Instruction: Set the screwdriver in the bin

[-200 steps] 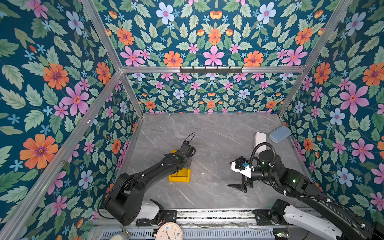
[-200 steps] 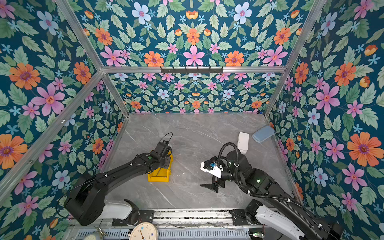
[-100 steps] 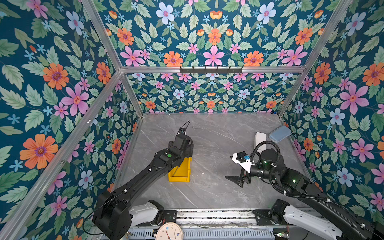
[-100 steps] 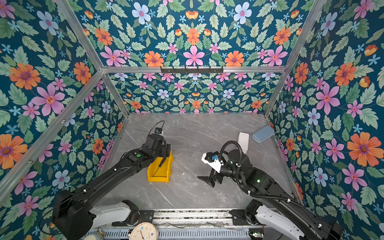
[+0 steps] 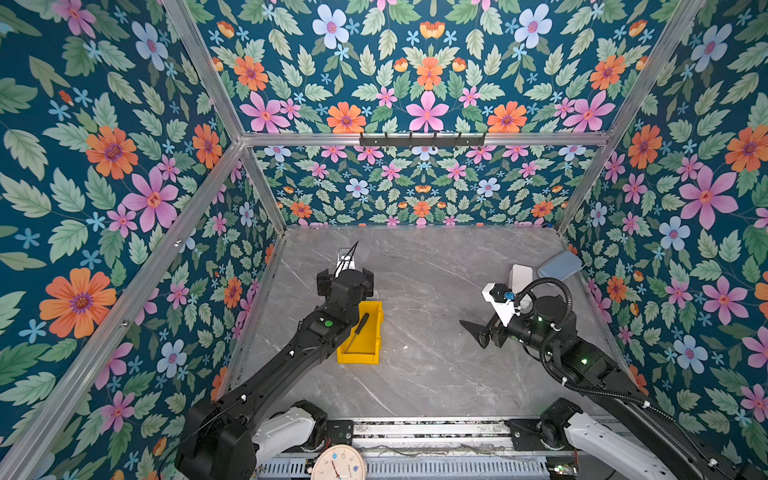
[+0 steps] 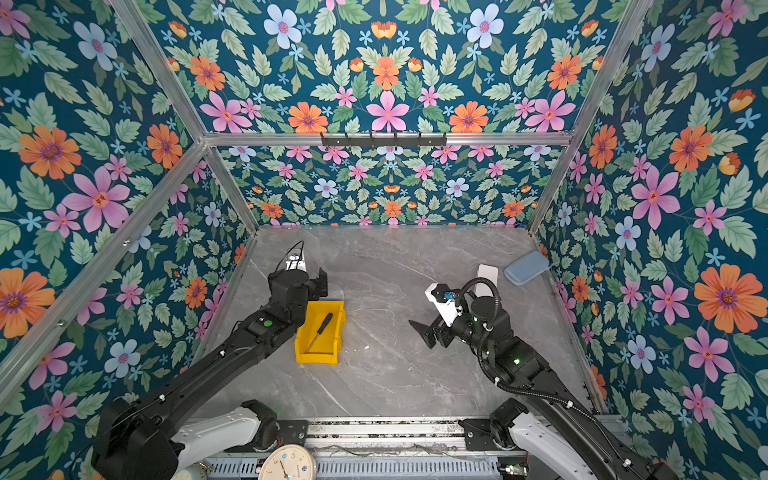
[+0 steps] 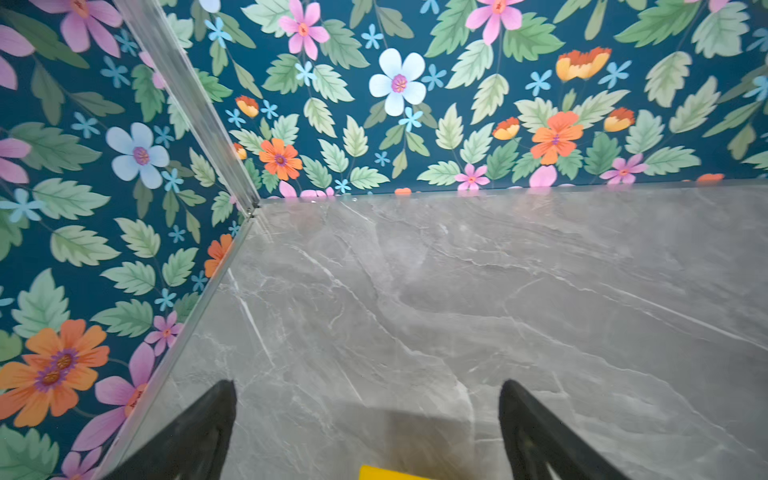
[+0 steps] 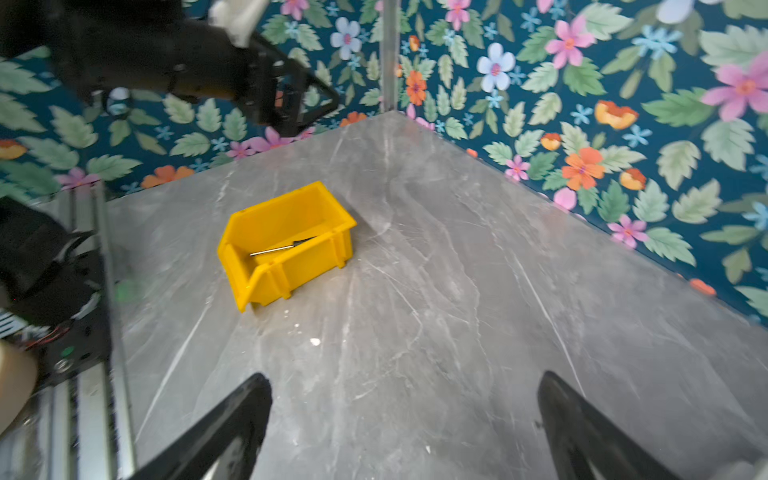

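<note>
Plainly, the left gripper (image 7: 370, 428) stood wide and empty, raised near the far end of the bin (image 6: 318, 358). Inside that yellow bin lay the screwdriver (image 6: 320, 331), slanted, its black handle toward the far wall. The right gripper (image 8: 403, 424), also spread wide and empty, hung well apart over the table (image 6: 395, 374).

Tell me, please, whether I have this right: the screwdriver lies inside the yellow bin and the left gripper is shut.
Not quite: the left gripper is open, its jaws spread wide with nothing between them, as the left wrist view shows. The screwdriver does lie inside the yellow bin.
</note>
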